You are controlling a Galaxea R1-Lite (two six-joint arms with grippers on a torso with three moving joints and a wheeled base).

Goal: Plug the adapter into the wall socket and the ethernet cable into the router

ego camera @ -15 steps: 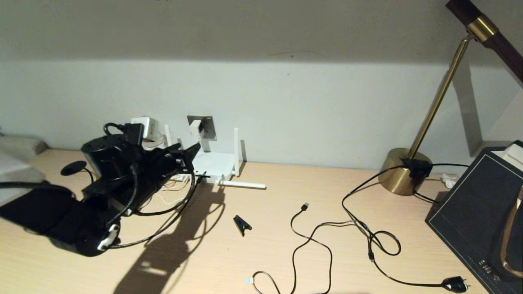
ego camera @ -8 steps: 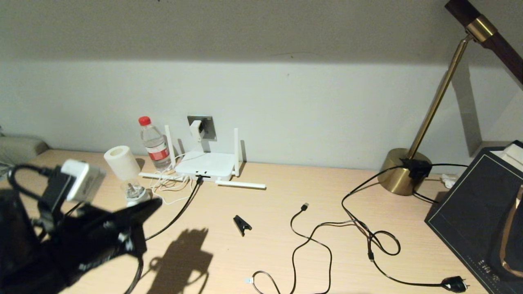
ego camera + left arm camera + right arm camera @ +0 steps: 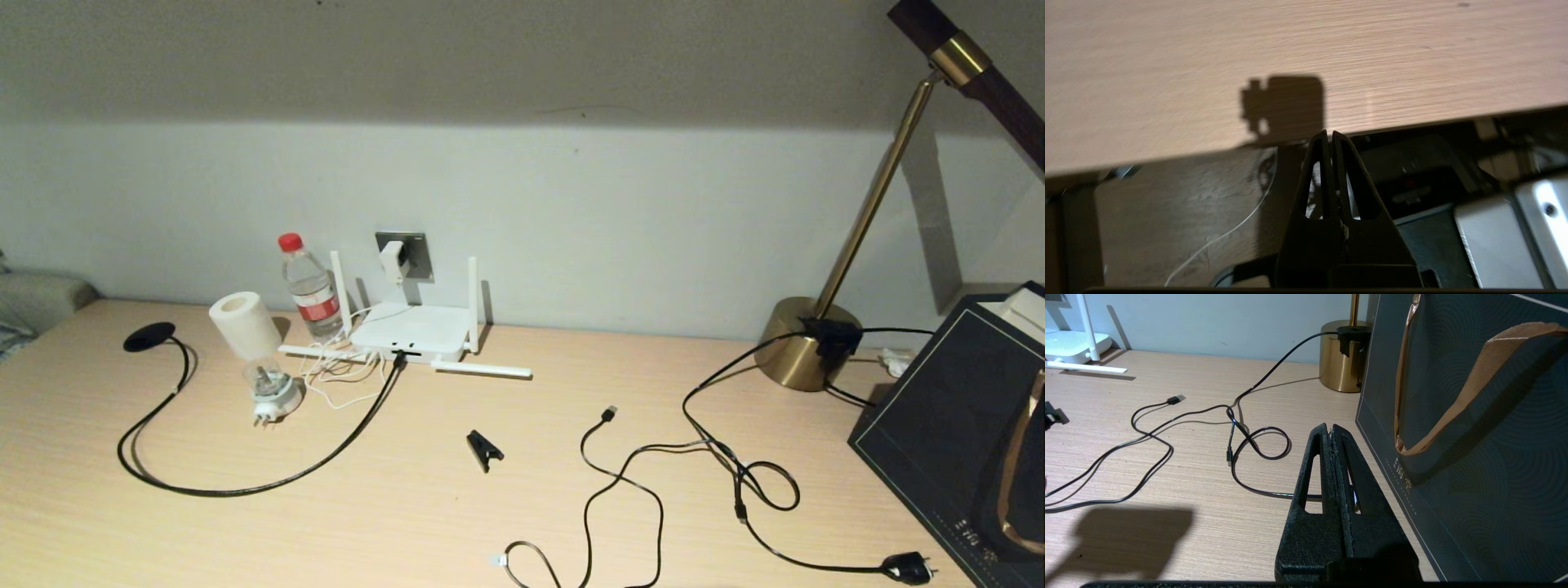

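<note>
Across the far side of the counter, against the wall, sits the router with its antennas, left of centre. Right behind it the wall socket carries the adapter, seemingly plugged in. From the router's near edge the ethernet cable runs out, loops leftward and ends in its black disc at the far left; its plug appears seated in a port, though that is too small to confirm.

Both plugs look done, so any further move would lie away and to the left, nearer the left arm. The left pincer hangs at the counter's near edge, closed on nothing. The right pincer hovers high at the near right beside a dark paper bag, likewise closed and empty. Neither arm shows from the head.
</note>
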